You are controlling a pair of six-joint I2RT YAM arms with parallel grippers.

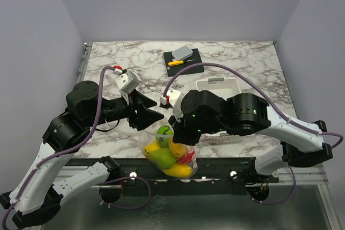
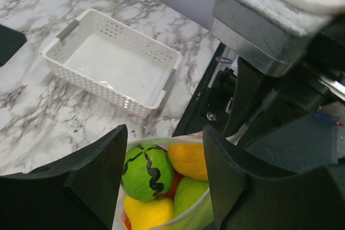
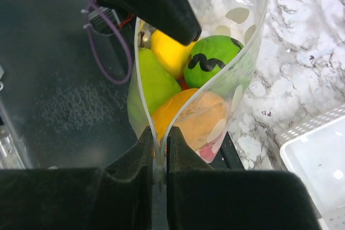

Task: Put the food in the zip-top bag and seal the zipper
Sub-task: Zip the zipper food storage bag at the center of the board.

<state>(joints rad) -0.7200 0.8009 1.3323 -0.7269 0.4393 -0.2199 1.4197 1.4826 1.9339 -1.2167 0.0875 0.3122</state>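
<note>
Marbled tabletop between grey walls, with a white slatted basket (image 1: 218, 85) toward the back right. At the near edge, hanging partly past the dark frame: the zip-top bag (image 1: 168, 154), already stuffed with the food (image 1: 171, 157), yellow, orange, light green, a bit of red, plus a green ball with black zigzags (image 2: 146, 172) on top. Right gripper (image 3: 157, 146) clamped tight on one end of the mouth, both walls of film pressed together there. Left gripper (image 2: 164, 144) parted, both fingers up near the mouth, gripping nothing. Likely to handle as soft, slick film, bottom-heavy with light hard fruit, prone to sag and swing. Best taken by the zipper (image 3: 253, 41), probably the only stiffer part: pinch across the strip beside the held end, then slide along; avoid the bulging belly
</note>
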